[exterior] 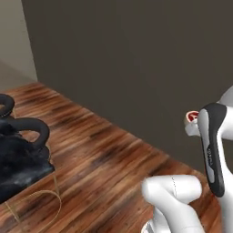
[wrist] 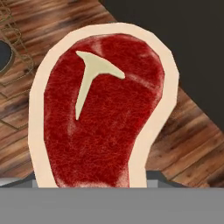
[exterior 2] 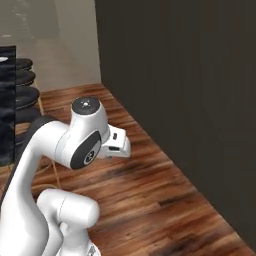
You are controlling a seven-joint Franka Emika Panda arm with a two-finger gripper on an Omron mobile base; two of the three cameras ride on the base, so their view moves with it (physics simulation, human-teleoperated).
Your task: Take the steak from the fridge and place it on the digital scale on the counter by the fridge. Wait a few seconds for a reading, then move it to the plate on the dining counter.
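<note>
Steak (wrist: 100, 118) clamped in pincer above wood floor (exterior: 104, 159).

Dark wall (exterior: 136, 59) blocks from 12 to 3 o'clock. Wood floor (exterior: 104, 159) lies open ahead. Black stools (exterior: 22, 132) crowd 9 o'clock beside the dining counter (exterior 2: 6, 100).

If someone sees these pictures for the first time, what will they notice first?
First, the steak: red meat with a pale fat rim and a white T-shaped bone mark, close before the hand camera, above the wooden floor. Next, the white arm beside a tall dark wall.
</note>
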